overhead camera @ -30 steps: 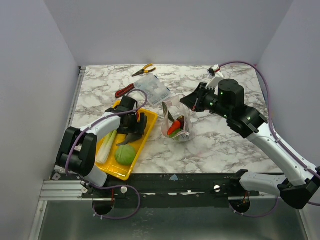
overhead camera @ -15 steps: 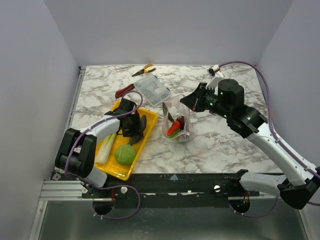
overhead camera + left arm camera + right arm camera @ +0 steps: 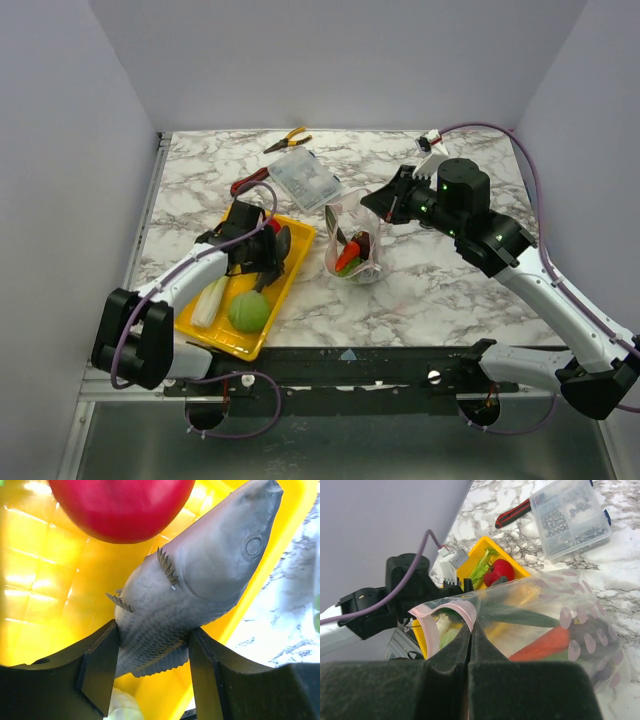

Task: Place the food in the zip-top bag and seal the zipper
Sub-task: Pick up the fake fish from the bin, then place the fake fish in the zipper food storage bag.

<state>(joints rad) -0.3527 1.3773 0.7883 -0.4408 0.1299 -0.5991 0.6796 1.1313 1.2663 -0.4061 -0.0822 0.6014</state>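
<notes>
Bag (image 3: 545, 605) part filled — carrot (image 3: 540, 642) inside; right tool (image 3: 471, 632) pinched shut on zipper (image 3: 445, 607), holding mouth up. Left tool (image 3: 152, 667) closed on fish (image 3: 200, 575) in tray (image 3: 35, 580); tomato (image 3: 120, 505), cabbage (image 3: 248, 311), leek (image 3: 210, 300) left to bag — zipper unsealed.

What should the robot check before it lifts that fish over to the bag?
1. Left gripper on the toy fish: ok, gripped on both sides.
2. Right gripper holding the zip-top bag: ok, shut on its edge.
3. Zipper unsealed: ok, pink strip loops open.
4. Tomato clear of the fish: cannot tell, very close.
5. Room inside the bag: cannot tell, carrot already there.
</notes>
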